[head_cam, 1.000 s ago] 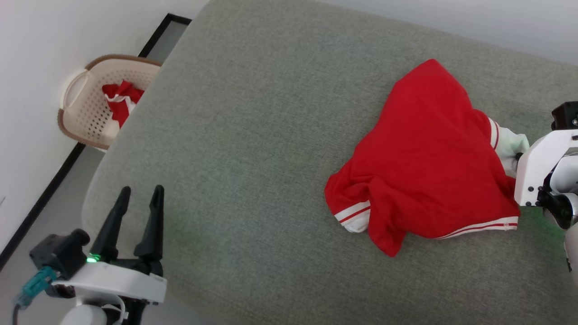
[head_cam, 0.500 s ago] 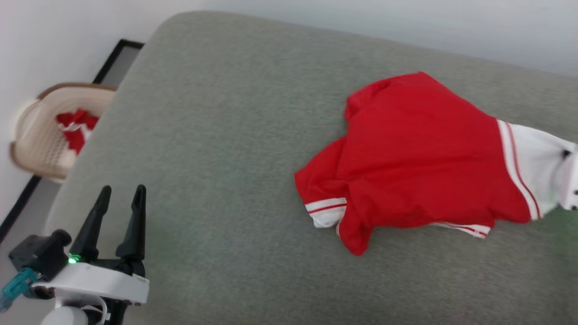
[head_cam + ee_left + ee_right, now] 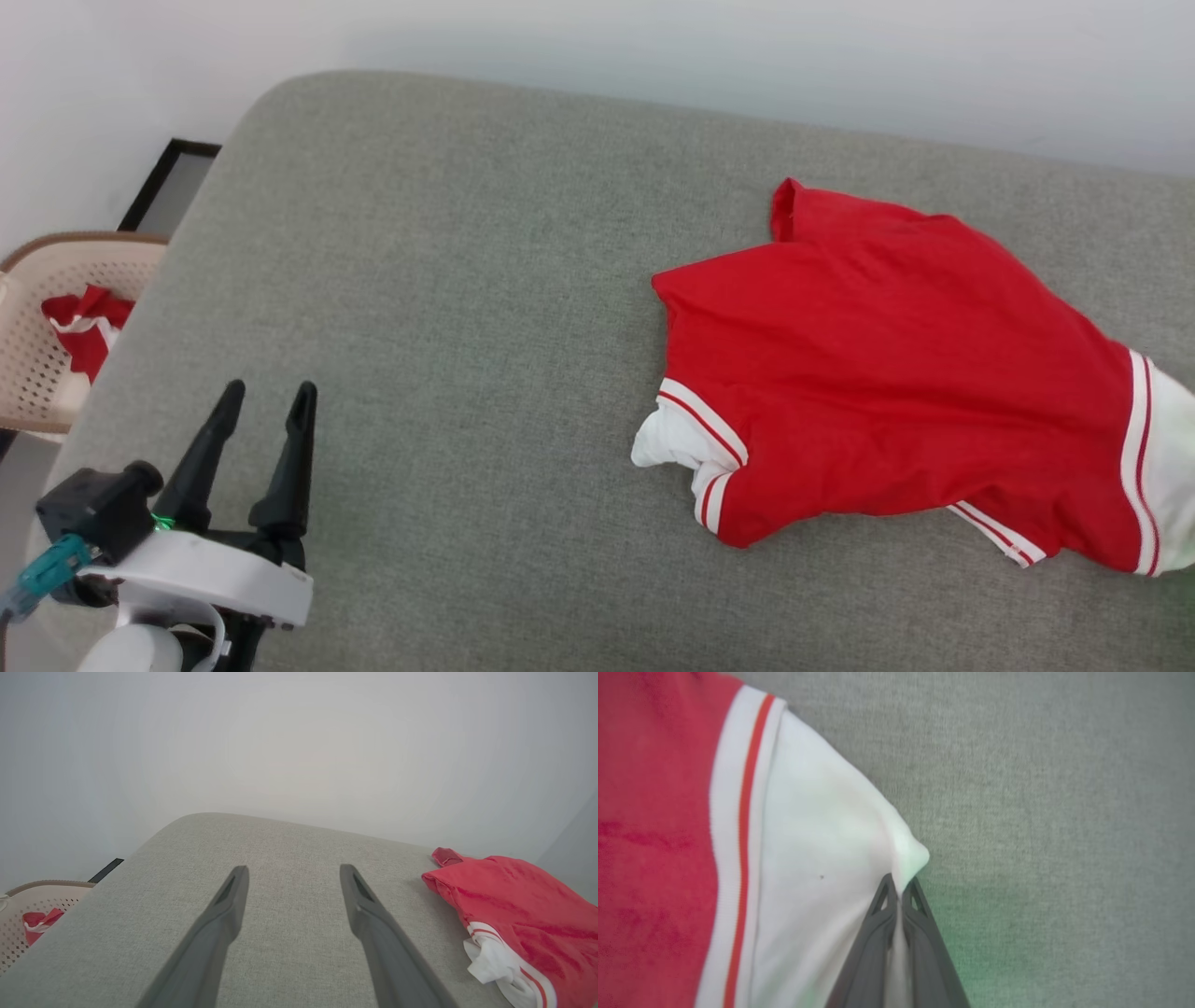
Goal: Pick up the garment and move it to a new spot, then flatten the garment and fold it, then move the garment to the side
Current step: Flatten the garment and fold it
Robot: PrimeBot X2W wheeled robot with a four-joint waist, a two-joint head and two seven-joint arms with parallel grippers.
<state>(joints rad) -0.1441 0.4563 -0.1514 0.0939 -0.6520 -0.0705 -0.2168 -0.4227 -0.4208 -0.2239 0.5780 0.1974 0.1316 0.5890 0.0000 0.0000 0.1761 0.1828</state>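
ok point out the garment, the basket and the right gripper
garment point(image 3: 887, 373), head view, red body panel
basket point(image 3: 33, 383), head view, perforated side wall
right gripper point(image 3: 901, 882), right wrist view, midway between the tips of its fingers

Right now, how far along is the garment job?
Early. Done: the grasp, the right gripper has its fingers pinched on the white sleeve of the garment. In hand: the move; it lies rumpled on the grey cushion. Left: flattening, folding, setting aside; the left gripper hovers open, apart from it.

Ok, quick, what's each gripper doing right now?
Left gripper: jaws open, holding nothing.
Right gripper: jaws shut on the garment.
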